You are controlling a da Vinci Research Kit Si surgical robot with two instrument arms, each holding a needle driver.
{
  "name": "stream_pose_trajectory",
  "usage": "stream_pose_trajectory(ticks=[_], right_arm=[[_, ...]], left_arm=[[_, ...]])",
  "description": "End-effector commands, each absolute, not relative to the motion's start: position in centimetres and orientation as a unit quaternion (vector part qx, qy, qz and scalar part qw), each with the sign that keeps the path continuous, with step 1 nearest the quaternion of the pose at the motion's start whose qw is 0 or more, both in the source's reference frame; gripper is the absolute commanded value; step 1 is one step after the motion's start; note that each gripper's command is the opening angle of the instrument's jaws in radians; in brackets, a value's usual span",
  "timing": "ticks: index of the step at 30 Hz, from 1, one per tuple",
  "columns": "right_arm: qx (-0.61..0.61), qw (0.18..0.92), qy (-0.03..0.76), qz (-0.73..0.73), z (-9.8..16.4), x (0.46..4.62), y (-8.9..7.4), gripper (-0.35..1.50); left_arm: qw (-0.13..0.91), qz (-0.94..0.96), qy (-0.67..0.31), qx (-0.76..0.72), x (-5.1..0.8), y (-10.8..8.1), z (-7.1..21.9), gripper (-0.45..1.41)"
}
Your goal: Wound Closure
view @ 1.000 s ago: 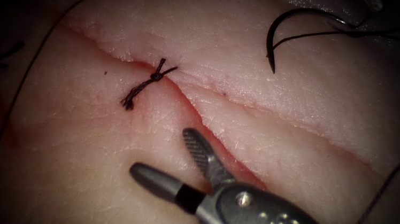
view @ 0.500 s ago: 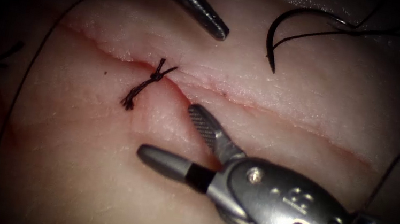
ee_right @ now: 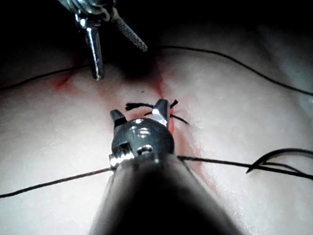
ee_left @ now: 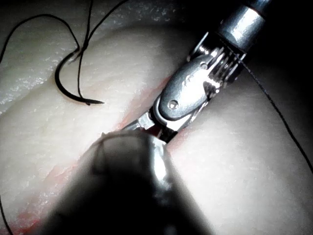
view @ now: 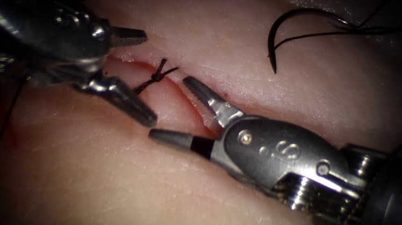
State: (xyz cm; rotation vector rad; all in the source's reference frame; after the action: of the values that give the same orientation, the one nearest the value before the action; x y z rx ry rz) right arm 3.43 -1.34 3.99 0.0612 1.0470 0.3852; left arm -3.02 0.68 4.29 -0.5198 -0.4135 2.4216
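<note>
Both tools' jaws stood spread and held nothing, the left tool [view: 144,76] tip to tip with the right tool [view: 174,108].

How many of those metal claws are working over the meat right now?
2. The left claw hangs open on the cut's left, beside the knotted stitch; the right claw hangs open on its right. Both hold nothing. The needle lies loose on the tissue.

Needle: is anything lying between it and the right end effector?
Nothing visible. The needle lies free on the tissue beyond the cut, with thread attached. The right end effector is open and empty over the cut; bare tissue lies between. The left end effector is open and empty, beside the knot.
</note>
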Motion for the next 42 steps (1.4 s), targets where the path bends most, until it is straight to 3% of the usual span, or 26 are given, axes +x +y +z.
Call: stream_pose_trajectory(ticks=[1, 6, 14, 22, 26, 27, 36, 42], right_arm=[[0.027, 0.848, 0.498, 0.179, 4.03, 3.52, -1.34, 1.08], [0.017, 0.852, 0.498, 0.161, 4.04, 3.52, -1.34, 1.1], [0.003, 0.856, 0.496, 0.143, 4.03, 3.52, -1.34, 1.2], [-0.001, 0.858, 0.495, 0.137, 4.01, 3.56, -1.38, 1.21], [-0.003, 0.858, 0.495, 0.134, 4.01, 3.56, -1.39, 1.21], [-0.004, 0.859, 0.494, 0.135, 4.01, 3.56, -1.39, 1.21], [-0.032, 0.865, 0.487, 0.116, 4.05, 3.58, -1.33, 1.18], [-0.075, 0.87, 0.482, 0.073, 4.18, 3.81, -1.21, 1.18]], left_arm=[[0.314, 0.918, -0.158, -0.185, -3.06, 0.64, 4.4, 0.69], [0.32, 0.921, -0.154, -0.161, -3.02, 0.5, 4.74, 0.46], [0.327, 0.917, -0.169, -0.153, -3.0, 0.35, 5.17, 0.39], [0.342, 0.91, -0.177, -0.153, -2.91, 0.45, 5.26, 0.2], [0.343, 0.91, -0.177, -0.153, -2.92, 0.45, 5.26, -0.15], [0.346, 0.909, -0.177, -0.152, -2.92, 0.45, 5.26, -0.45], [0.346, 0.912, -0.164, -0.149, -2.78, 0.54, 5.17, -0.45], [0.33, 0.918, -0.166, -0.147, -2.86, 0.59, 5.13, -0.45]])
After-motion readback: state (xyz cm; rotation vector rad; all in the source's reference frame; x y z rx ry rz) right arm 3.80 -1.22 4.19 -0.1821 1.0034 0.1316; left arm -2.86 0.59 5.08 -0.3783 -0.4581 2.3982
